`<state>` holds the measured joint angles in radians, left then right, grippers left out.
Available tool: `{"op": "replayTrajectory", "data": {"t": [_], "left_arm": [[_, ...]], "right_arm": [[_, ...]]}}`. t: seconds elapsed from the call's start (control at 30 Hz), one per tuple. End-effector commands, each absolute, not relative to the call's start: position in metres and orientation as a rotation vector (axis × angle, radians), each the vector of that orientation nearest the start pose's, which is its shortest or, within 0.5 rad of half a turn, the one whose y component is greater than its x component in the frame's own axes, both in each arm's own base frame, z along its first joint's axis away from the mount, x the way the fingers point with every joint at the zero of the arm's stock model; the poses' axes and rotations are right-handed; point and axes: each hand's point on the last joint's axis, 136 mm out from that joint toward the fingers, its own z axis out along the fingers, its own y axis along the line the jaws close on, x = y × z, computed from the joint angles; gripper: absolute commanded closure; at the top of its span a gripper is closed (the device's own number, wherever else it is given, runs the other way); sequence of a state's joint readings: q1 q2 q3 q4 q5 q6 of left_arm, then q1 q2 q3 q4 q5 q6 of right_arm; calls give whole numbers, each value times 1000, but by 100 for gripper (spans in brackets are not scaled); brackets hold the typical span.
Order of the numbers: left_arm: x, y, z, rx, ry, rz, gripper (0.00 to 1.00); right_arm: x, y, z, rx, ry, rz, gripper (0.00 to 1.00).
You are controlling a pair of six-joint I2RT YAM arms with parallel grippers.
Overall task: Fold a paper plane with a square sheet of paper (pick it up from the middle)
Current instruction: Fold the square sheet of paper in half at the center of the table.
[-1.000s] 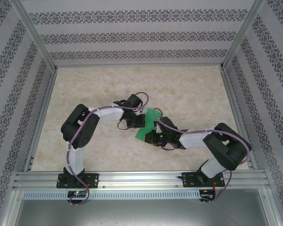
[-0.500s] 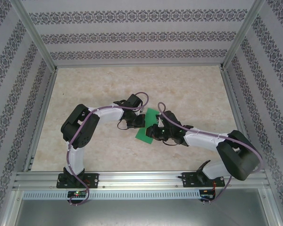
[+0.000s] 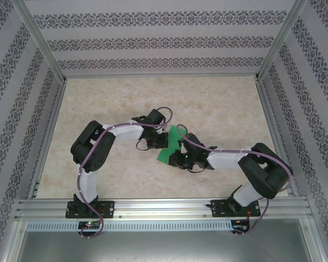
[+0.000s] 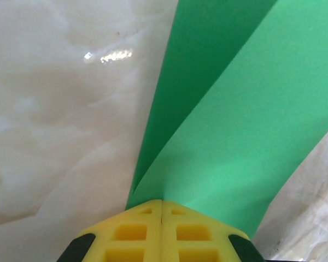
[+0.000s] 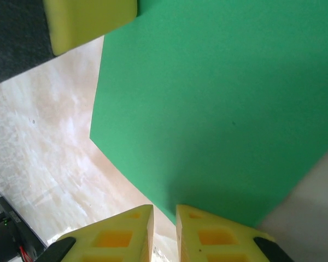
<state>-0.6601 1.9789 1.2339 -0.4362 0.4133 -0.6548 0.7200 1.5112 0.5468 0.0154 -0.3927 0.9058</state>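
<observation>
Sheet: the square sheet of paper (image 3: 170,151), smooth, matte, bright green, is held over the middle of the table (image 3: 224,109) between both arms. Left wrist view: the paper is bent into a V, two layers fanning from the left pincer (image 4: 162,206), whose waffled yellow fingers (image 4: 136,232) clamp it. Right wrist view: one flat face; the right pincer (image 5: 164,213) is nearly closed at the sheet's edge, grip uncertain. The table is glossy marbled beige.

Glossy beige marbled table (image 3: 224,103) beneath the square sheet of paper (image 3: 173,146).
</observation>
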Motion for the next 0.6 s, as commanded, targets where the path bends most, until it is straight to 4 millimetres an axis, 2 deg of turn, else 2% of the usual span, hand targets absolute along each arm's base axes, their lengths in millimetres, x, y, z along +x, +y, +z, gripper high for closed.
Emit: {"op": "replayTrajectory", "data": {"t": [0.0,0.1,0.27,0.47,0.57], "left_arm": [[286,-318,8,176,3030,-793,100],[286,-318,8,174,3029,-796,100],[286,-318,7,181,3032,-793,100],[286,-318,7,182,3033,-794,100],[285,-318,7,184,3035,-792,100]], "right_arm": [[225,268,57,59,2698,1032,81],[249,256,70,123,2629,1018,80],[268,249,56,169,2614,1032,81],[260,234,15,261,2703,964,81],[254,230,5,281,2731,949,81]]}}
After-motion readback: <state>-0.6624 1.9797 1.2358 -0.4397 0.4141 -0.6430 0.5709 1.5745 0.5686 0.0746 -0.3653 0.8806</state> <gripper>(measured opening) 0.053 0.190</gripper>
